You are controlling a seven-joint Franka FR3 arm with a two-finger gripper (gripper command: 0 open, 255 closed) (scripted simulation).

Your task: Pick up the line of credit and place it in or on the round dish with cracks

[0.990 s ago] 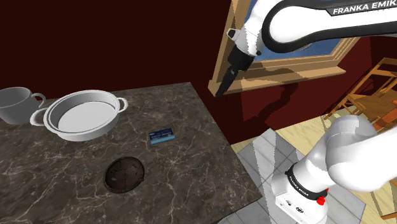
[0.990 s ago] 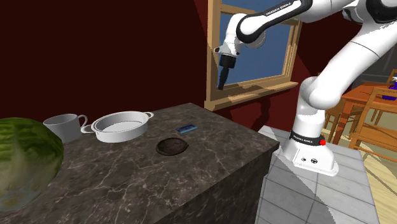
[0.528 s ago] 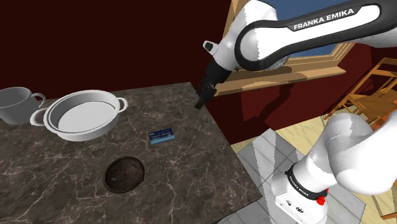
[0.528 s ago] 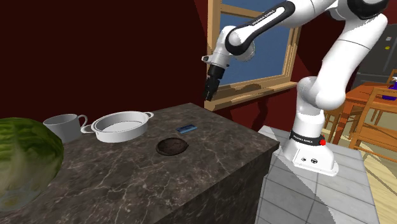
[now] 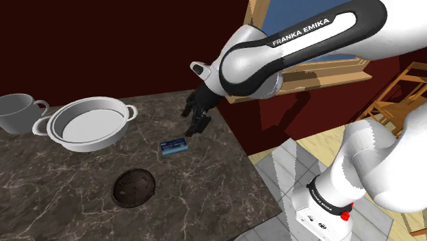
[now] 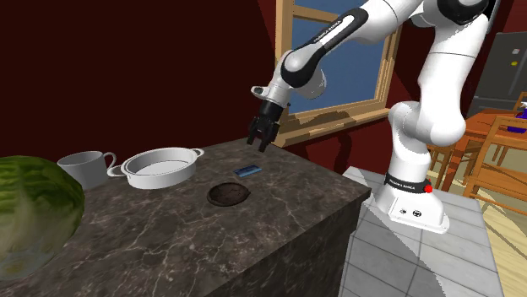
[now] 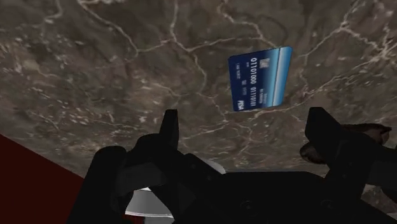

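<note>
A blue credit card point(image 5: 174, 146) point(image 6: 247, 170) lies flat on the dark marble counter point(image 5: 205, 192). The round dish point(image 5: 134, 187) point(image 6: 229, 193) is dark brown with a cracked surface and sits nearer the counter's front edge, a short way from the card. My black gripper point(image 5: 195, 122) point(image 6: 259, 142) hangs open above the counter, just beyond the card toward the back edge, holding nothing. In the wrist view the card point(image 7: 259, 79) lies ahead of the gripper point(image 7: 245, 130), closer to one of the two spread fingers point(image 7: 321, 130).
A white two-handled pan point(image 5: 87, 123) point(image 6: 160, 166) and a white mug point(image 5: 17, 111) point(image 6: 84, 167) stand at the counter's back. A large green cabbage point(image 6: 34, 211) sits near the second exterior view's left. A wooden window frame point(image 6: 338, 118) is behind the arm; the counter drops off beside the stand point(image 5: 321, 212).
The arm has swung down from in front of the window to just over the counter's back edge near the card. The fingers stay open. Card and dish have not moved.
</note>
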